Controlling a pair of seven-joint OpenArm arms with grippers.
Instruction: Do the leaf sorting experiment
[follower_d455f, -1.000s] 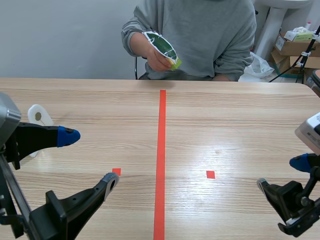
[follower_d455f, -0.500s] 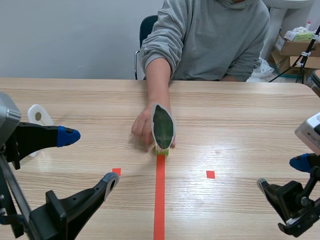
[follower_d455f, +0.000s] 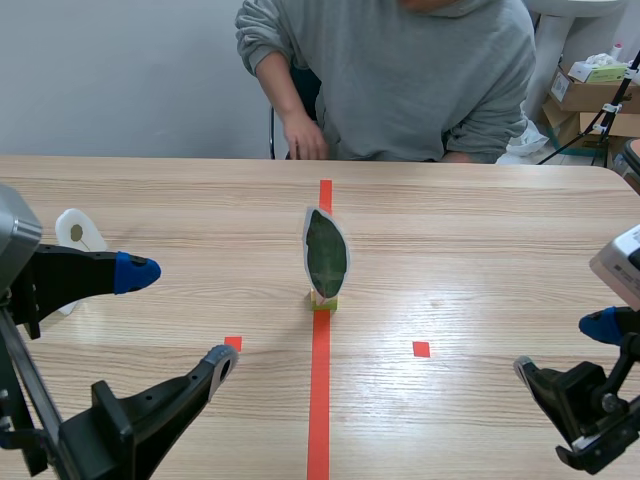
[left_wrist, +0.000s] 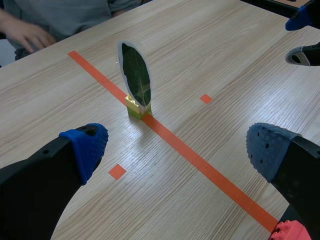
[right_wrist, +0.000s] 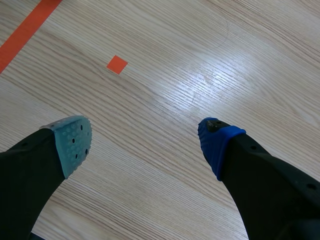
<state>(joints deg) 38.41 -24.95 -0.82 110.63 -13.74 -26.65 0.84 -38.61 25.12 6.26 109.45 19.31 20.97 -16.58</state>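
A dark green leaf card (follower_d455f: 325, 253) with a white border stands upright in a small yellow-green holder (follower_d455f: 323, 300) on the red centre tape line. The left wrist view shows the leaf card (left_wrist: 135, 81) well ahead of my left gripper (left_wrist: 177, 147), whose fingers are open and hold nothing. In the scene view the left gripper (follower_d455f: 178, 318) sits low at the left. My right gripper (follower_d455f: 570, 345) rests low at the right, open over bare wood (right_wrist: 145, 137). The leaf is not in the right wrist view.
A person in a grey sweatshirt (follower_d455f: 420, 70) sits across the table, one hand (follower_d455f: 300, 135) at the far edge. A white object (follower_d455f: 78, 232) lies at the left behind my left arm. Cardboard boxes (follower_d455f: 595, 90) stand off the table at back right.
The person brought the leaf card down, set it upright on the centre line, then pulled the hand back to the far edge. Neither arm has moved.
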